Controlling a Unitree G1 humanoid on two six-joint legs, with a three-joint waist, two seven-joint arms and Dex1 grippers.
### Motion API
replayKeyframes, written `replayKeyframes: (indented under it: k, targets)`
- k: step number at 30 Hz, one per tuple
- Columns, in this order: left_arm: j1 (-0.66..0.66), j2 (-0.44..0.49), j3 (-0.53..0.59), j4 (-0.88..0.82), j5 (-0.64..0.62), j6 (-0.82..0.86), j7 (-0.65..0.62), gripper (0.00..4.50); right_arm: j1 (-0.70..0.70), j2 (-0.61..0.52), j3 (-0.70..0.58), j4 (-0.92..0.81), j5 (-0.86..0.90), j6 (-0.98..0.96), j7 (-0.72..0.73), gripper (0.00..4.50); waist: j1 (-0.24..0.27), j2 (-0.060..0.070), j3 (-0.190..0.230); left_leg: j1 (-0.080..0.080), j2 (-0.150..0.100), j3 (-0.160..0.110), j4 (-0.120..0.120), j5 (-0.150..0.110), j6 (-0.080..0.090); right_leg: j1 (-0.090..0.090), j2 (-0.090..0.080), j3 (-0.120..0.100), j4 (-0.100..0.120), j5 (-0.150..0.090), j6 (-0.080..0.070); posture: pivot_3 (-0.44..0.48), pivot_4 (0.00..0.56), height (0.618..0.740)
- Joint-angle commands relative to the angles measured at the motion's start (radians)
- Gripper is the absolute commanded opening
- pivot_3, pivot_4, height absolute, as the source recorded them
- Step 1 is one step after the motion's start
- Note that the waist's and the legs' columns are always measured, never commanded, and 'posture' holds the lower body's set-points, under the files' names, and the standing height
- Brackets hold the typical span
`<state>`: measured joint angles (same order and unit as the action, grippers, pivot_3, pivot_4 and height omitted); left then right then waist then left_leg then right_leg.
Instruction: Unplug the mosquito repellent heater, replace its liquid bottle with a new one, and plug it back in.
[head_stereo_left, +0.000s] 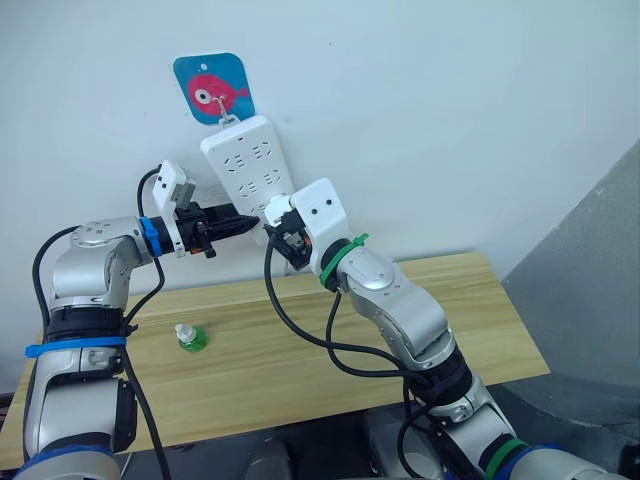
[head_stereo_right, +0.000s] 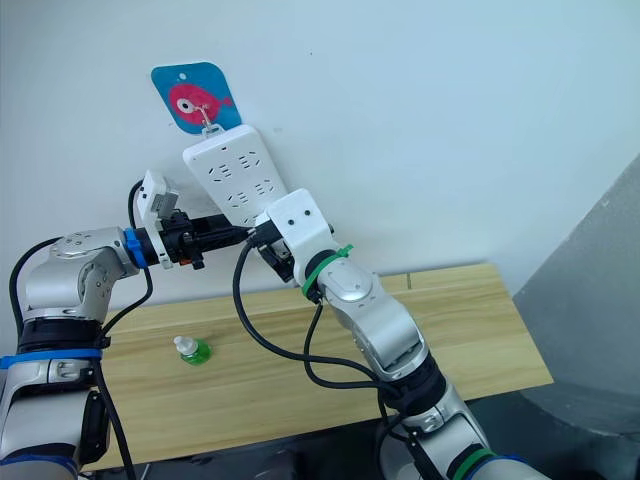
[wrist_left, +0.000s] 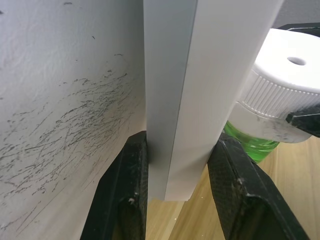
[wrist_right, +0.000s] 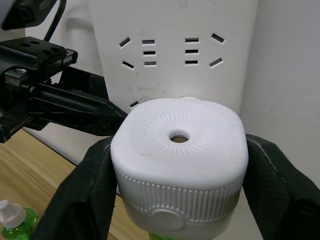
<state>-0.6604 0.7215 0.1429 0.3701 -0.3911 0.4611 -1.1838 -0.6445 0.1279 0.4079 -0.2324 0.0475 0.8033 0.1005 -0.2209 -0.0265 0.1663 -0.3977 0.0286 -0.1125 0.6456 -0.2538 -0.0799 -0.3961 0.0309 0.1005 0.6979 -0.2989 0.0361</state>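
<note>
The white mosquito repellent heater (wrist_right: 179, 165), with a small dark hole in its ribbed domed face, sits at the lower sockets of the white power strip (head_stereo_left: 248, 165) on the wall. My right gripper (wrist_right: 179, 145) is shut on it, one black finger on each side. A bottle of green liquid (wrist_left: 250, 145) hangs under the heater. I cannot tell whether its pins are in a socket. My left gripper (wrist_left: 177, 145) is shut on the strip's lower side edge. Another small green bottle (head_stereo_left: 190, 338) with a white cap stands on the wooden table (head_stereo_left: 385, 361).
The power strip hangs tilted from a blue hook plate with a pink fish (head_stereo_left: 213, 90) on the white wall. Black cables loop from both arms over the table. The table's right end meets a grey floor area.
</note>
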Motion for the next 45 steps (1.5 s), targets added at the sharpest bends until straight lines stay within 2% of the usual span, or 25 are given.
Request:
replayKeyframes:
  k: [1,10,21,31,33,34,37,41,45]
  targets:
    - [0.0,0.01,0.011,-0.05,-0.02,0.004,0.003,1.32,-0.02,0.009,-0.012,-0.03,-0.017,-0.011,-0.002,3.07,0.0,0.0,0.0,0.0,0.0,0.0,0.0,0.0,0.0,0.0,0.0,0.0,0.0,0.0,0.0,-0.218,0.138,0.74]
    - [0.008,-0.011,0.007,-0.021,0.026,-0.081,0.072,1.32,0.001,-0.024,-0.023,-0.168,-0.008,0.098,0.022,3.07,0.005,0.0,0.0,-0.001,-0.001,0.0,0.0,0.0,0.0,0.0,-0.001,-0.001,-0.001,0.0,0.0,-0.23,0.144,0.74]
    - [0.006,0.002,-0.004,0.025,0.043,-0.147,0.083,1.32,0.0,-0.056,-0.081,-0.298,0.054,0.229,0.071,3.07,-0.002,0.001,0.001,0.0,-0.002,0.001,0.0,0.0,0.0,0.0,-0.007,-0.001,0.0,0.0,0.001,-0.246,0.147,0.74]
    - [0.073,0.056,0.062,-0.02,-0.026,-0.109,0.061,1.32,0.039,-0.162,-0.244,-0.4,0.194,0.285,0.181,3.07,-0.018,0.001,0.001,0.0,-0.001,0.001,0.0,0.001,0.0,0.0,-0.002,0.0,0.0,0.0,0.0,-0.241,0.135,0.74]
    - [0.103,0.08,0.074,-0.028,-0.014,-0.142,0.06,2.05,0.049,-0.172,-0.266,-0.408,0.221,0.28,0.193,3.07,-0.028,0.002,0.001,0.0,-0.001,0.001,-0.001,0.001,0.0,-0.001,-0.002,0.0,0.001,0.0,0.0,-0.237,0.13,0.74]
    - [0.123,0.094,0.081,-0.037,-0.01,-0.16,0.056,2.2,0.054,-0.175,-0.274,-0.413,0.234,0.274,0.202,3.07,-0.033,0.002,0.001,0.0,0.0,0.001,-0.001,0.001,0.0,-0.001,-0.002,0.0,0.001,0.0,0.0,-0.236,0.127,0.74]
    - [0.18,0.119,0.133,-0.083,-0.013,-0.193,0.095,3.11,0.065,-0.192,-0.295,-0.428,0.272,0.263,0.223,3.07,-0.033,0.002,0.001,-0.001,0.001,0.001,-0.002,0.001,0.0,-0.004,-0.002,0.0,0.002,0.0,-0.001,-0.221,0.123,0.74]
    - [0.274,0.155,0.215,-0.195,-0.059,-0.155,0.109,4.43,0.081,-0.224,-0.319,-0.443,0.319,0.242,0.259,3.07,-0.026,0.002,0.0,-0.004,0.001,0.001,-0.002,0.001,-0.001,-0.008,-0.003,0.0,0.003,0.0,-0.001,-0.193,0.121,0.74]
    - [0.399,0.255,0.272,-0.388,-0.16,-0.006,0.027,4.5,0.094,-0.26,-0.373,-0.444,0.39,0.21,0.31,3.07,-0.02,0.002,0.0,-0.005,0.001,0.003,-0.002,0.001,-0.001,-0.008,-0.008,0.001,0.002,0.0,-0.001,-0.157,0.117,0.74]
